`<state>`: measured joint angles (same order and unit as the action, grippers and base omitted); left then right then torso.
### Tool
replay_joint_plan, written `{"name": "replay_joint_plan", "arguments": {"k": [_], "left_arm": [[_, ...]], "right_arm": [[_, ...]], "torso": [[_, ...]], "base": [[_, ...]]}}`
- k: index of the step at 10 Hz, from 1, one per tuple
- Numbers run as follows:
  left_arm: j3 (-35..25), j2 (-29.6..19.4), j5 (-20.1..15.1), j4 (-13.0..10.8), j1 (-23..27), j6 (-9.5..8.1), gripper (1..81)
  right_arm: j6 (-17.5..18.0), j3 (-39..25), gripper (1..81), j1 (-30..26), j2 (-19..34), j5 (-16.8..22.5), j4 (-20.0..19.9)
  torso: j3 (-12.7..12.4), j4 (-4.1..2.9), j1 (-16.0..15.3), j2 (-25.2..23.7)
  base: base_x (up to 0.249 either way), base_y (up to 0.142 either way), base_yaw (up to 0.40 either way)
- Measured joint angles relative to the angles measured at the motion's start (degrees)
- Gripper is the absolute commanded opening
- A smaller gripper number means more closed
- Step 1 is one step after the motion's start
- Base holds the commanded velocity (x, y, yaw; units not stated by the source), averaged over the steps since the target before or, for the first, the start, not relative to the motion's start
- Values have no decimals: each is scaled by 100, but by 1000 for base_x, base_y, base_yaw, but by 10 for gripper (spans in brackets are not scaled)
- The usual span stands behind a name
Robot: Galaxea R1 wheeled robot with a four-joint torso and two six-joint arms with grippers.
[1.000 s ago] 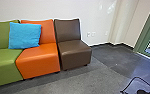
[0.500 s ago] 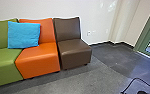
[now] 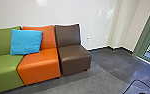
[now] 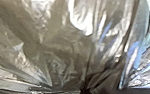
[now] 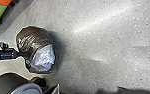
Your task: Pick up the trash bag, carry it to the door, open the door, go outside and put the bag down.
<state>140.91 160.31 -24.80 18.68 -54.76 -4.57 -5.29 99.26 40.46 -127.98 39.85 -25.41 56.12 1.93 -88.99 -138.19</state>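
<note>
The trash bag, dark, shiny and bulging with a pale, silvery patch, shows in the right wrist view at the end of the robot's left arm, above a grey floor. My left gripper is shut on the bag, at its gathered side. In the left wrist view, the translucent brownish plastic of the bag is close to the camera, its folds running together low in the picture. A green-framed glass door or window stands at the right of the head view.
Green, orange and brown seats stand along a white wall, with a blue pillow on them. A black cable loops at lower right. A round dark part of the base is near the bag.
The head view has shifted slightly, so the camera has moved; the seats and wall sit lower in it. The black cable loop also shows a little lower.
</note>
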Motion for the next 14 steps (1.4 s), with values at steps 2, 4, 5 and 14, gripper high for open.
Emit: {"name": "replay_joint_plan", "arguments": {"k": [2,4,5,14], "left_arm": [[-4,4,-1,0,-56,0,10],[-30,-2,-9,4,-63,0,10],[-30,-2,0,4,-63,0,10],[-412,-418,93,1,-130,6,10]], "right_arm": [[-7,74,811,74,-11,-20,2],[-22,85,811,94,-24,-22,-2],[-22,101,811,94,-22,-24,-2],[-29,510,811,717,-207,-166,-13]], "torso": [[-83,0,207,330],[-99,0,468,736],[-99,0,594,935],[-99,0,1764,2778]], "base": [[0,0,0],[0,0,0],[0,0,0],[0,0,0]]}}
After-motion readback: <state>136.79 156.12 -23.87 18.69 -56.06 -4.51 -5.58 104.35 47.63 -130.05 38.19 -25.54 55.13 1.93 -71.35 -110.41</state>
